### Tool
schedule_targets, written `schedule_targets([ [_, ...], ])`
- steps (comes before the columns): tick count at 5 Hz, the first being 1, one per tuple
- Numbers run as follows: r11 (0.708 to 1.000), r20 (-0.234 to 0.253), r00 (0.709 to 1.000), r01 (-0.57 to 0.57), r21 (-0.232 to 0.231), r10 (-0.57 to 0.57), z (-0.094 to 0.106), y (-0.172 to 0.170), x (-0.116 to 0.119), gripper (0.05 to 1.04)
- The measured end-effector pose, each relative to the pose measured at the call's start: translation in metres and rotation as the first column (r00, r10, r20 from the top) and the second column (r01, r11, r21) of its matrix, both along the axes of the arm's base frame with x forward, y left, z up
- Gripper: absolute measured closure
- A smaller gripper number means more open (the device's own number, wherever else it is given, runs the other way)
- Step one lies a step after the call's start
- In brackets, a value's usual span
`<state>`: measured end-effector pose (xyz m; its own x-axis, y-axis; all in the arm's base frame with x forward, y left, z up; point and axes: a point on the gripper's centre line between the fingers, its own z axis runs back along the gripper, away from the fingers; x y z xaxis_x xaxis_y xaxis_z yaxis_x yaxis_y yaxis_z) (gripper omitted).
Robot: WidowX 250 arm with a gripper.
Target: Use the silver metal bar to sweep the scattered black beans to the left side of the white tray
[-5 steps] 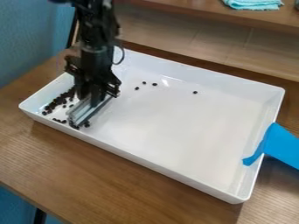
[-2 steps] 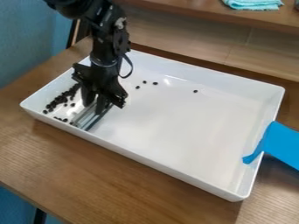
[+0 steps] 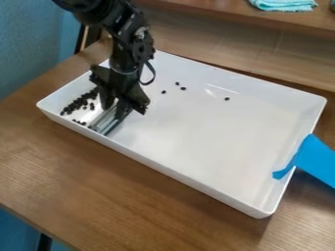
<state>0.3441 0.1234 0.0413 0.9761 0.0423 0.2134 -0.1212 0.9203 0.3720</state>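
One grey ribbed bar (image 3: 107, 120): left of centre in the frame, slanting inside the tray, its low end close to the long near wall
Gripper (image 3: 118, 101): at the bar's upper end, fingers pinching it, with the arm coming down from the upper left
Dark bead cluster (image 3: 78, 104): left of the bar, in a strip towards the short left wall; a few more beads (image 3: 78, 122) lie just beside the bar's low end
Scattered beads (image 3: 183, 88): three near each other right of the gripper, one farther right
Room: narrow on the left between bar and wall, wide on the right across the pale floor
White tray (image 3: 157, 165): raised rim all round, near corner at lower right
Blue strip (image 3: 316, 159): from the right edge of the frame over the tray's right rim
Wooden table (image 3: 98, 191): under the tray, its edge cutting the lower left corner
Turquoise cloth (image 3: 283, 5): top right, on a shelf (image 3: 203, 10)
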Motion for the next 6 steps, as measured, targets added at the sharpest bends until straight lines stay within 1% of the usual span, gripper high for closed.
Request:
schedule_targets([
  [1,0.999,0.005,1.0,0.028,0.025,-0.028,-0.001,0.002,0.0,0.745],
  [2,0.998,0.003,0.998,0.068,0.012,-0.068,0.0,0.001,-0.006,0.745],
  [3,0.999,-0.014,0.999,0.049,0.005,-0.049,-0.001,-0.004,-0.016,0.745],
  [4,1.0,-0.031,0.999,0.022,0.0,-0.022,-0.001,-0.025,-0.02,0.745],
  [5,0.999,-0.059,0.998,-0.013,-0.04,0.01,0.001,-0.042,-0.021,0.745],
  [6,0.992,-0.096,0.995,0.008,-0.126,-0.02,0.017,-0.074,-0.029,0.745],
])
